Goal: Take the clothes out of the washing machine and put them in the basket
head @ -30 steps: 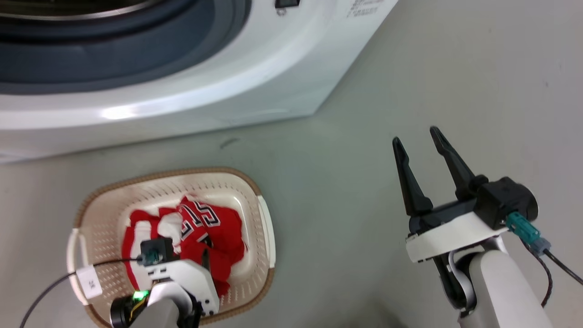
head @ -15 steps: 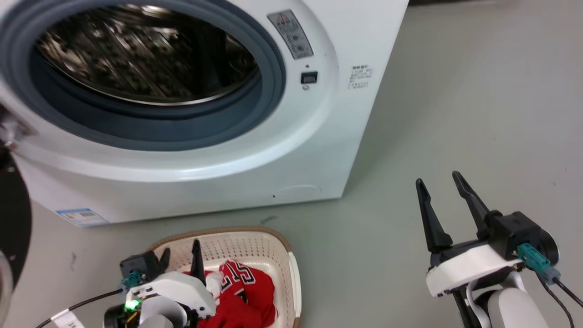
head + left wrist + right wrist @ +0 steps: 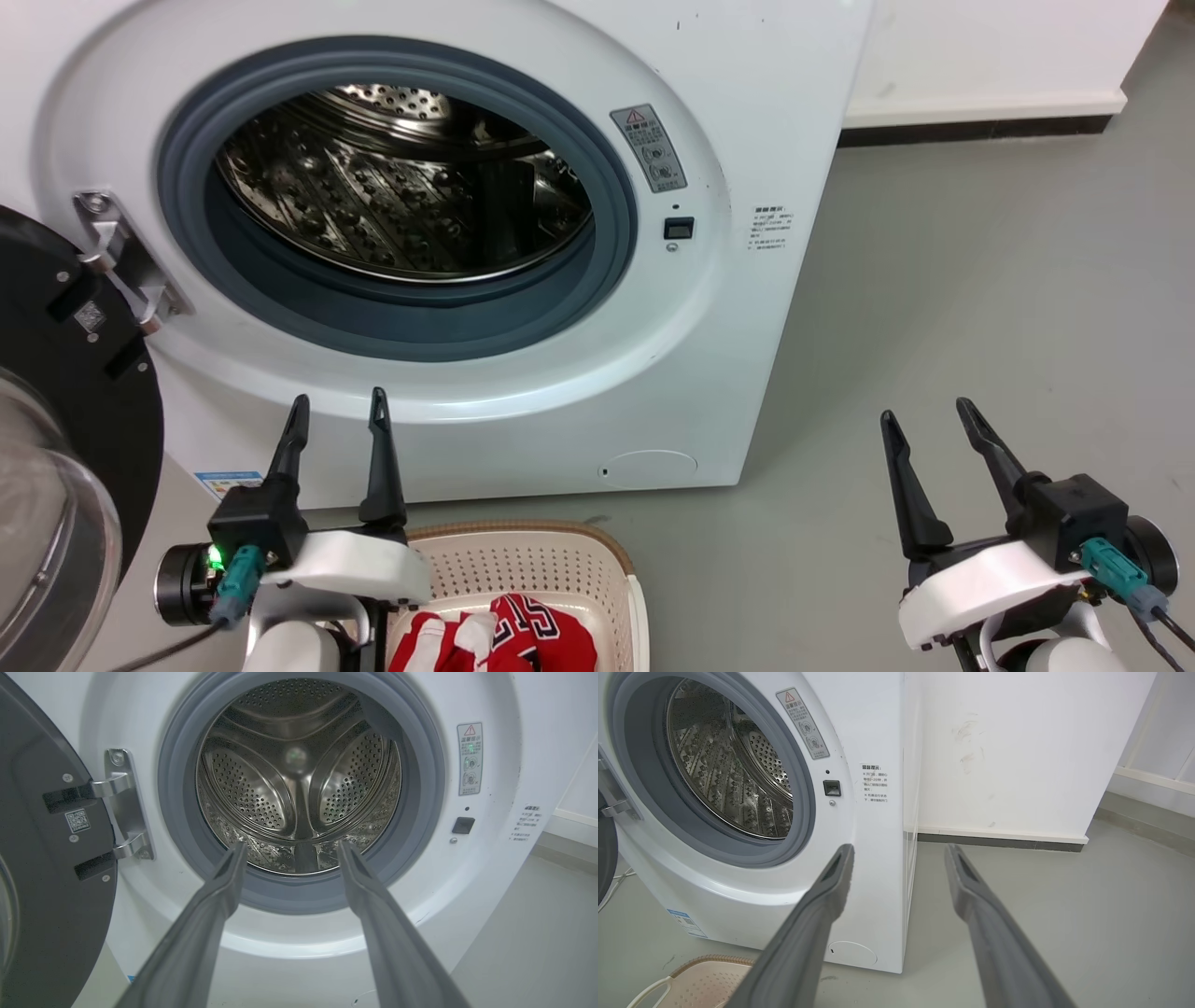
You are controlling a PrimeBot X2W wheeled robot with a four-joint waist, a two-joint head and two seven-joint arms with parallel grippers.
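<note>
Standing with its round door (image 3: 65, 373) swung wide, the washing machine (image 3: 738, 280) shows its perforated steel drum (image 3: 401, 215), and the red clothes (image 3: 532, 639) lie heaped in the basket (image 3: 523, 560) on the grey floor (image 3: 980, 280) just in front of it. By the basket's left edge the left gripper (image 3: 339, 397) hangs with fingers spread and nothing between them, pointing at the drum mouth; the right gripper (image 3: 924, 409), well off to the right, is likewise parted and holds nothing
</note>
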